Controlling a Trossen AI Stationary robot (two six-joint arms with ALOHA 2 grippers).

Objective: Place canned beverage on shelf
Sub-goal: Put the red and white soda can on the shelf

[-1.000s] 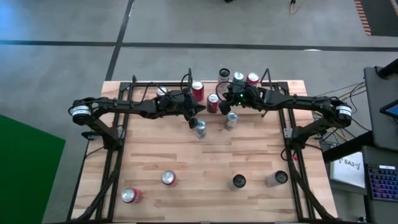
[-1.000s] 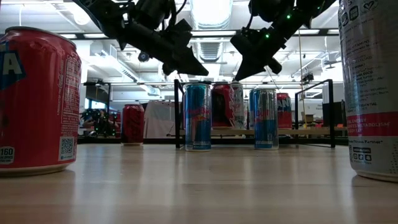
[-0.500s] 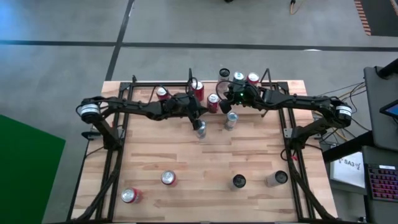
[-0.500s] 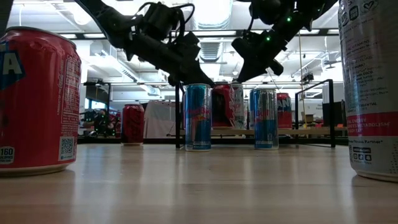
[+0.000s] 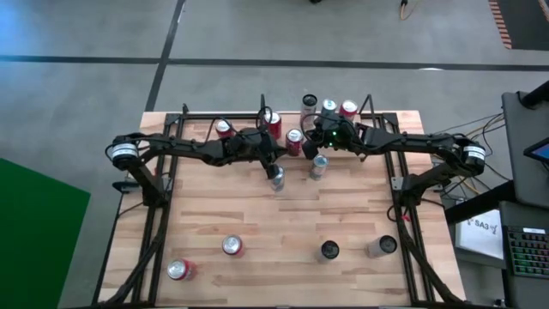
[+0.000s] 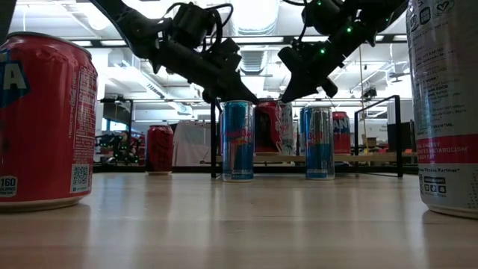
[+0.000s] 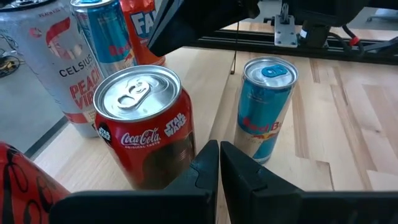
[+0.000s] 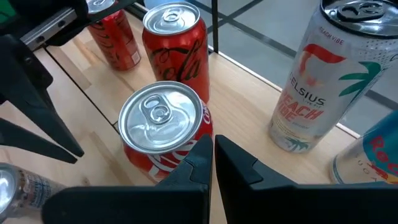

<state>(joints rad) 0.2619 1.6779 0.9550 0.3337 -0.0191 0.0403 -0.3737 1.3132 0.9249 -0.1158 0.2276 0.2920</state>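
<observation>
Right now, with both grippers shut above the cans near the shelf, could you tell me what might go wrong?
1. The left gripper hangs just over the slim blue can; a small dip could topple it.
2. The right gripper sits close to the Coca-Cola can, among tightly packed cans; a bump may knock several over.

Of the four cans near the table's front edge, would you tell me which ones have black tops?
The black-topped cans, the two on the right in the front row; the other two show silver tops.

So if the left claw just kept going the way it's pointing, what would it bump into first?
Most likely the red Coca-Cola can, straight ahead of the shut left gripper in its wrist view. The slim blue can stands off to one side, though depth is hard to judge.
</observation>
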